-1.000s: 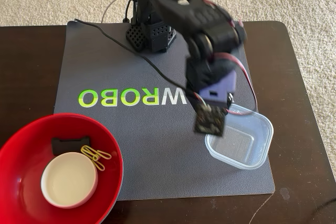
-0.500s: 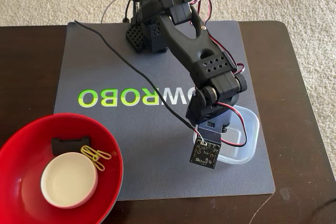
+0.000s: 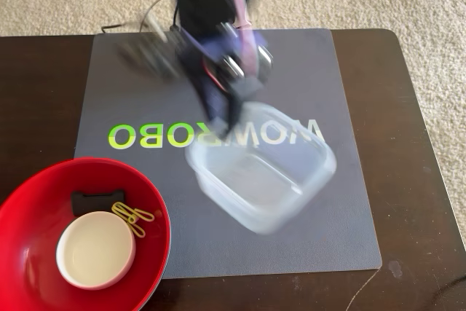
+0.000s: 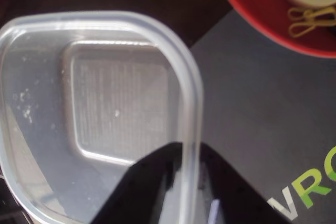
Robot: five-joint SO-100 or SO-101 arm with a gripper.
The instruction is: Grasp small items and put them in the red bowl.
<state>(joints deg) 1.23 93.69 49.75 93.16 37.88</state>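
While the arm blurred near the mat's (image 3: 349, 92) far edge in the fixed view, the mat's right half and the dark tabletop (image 3: 415, 129) toward its right edge lay free. The red bowl (image 3: 29, 209) sat at the tabletop's near left corner, overlapping the mat, holding 3 things: a small white bowl (image 3: 96, 250), a black clip (image 3: 98, 199) and a yellow-green clothespin (image 3: 133, 216). The clear container (image 3: 262, 172), empty and blurred, appeared lifted over the mat's middle. In the wrist view, the tool (image 4: 186, 182) was pinched across the container's rim, 1 finger on each side.
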